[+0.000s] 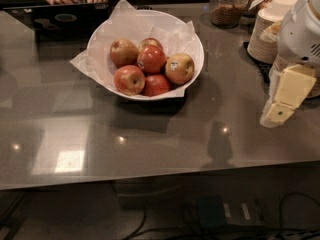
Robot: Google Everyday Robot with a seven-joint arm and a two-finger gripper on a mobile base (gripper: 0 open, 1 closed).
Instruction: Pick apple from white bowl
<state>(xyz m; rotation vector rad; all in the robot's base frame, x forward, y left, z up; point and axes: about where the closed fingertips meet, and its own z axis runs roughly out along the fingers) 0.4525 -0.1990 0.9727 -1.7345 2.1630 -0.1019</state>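
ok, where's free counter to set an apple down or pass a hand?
Free: the counter strip between the white bowl and the near edge, and the patch left of the bowl, in front of the laptop. A lane runs between the bowl and the gripper, which hangs at right. Crowded: back right, with jar and stacked bowls.

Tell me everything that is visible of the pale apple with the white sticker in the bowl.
The apple is yellowish-tan with a faint red blush and a small white sticker facing the camera. It lies at the right side of the white bowl, on crinkled paper, against the red apples beside it. The gripper hangs far to its right, apart from it.
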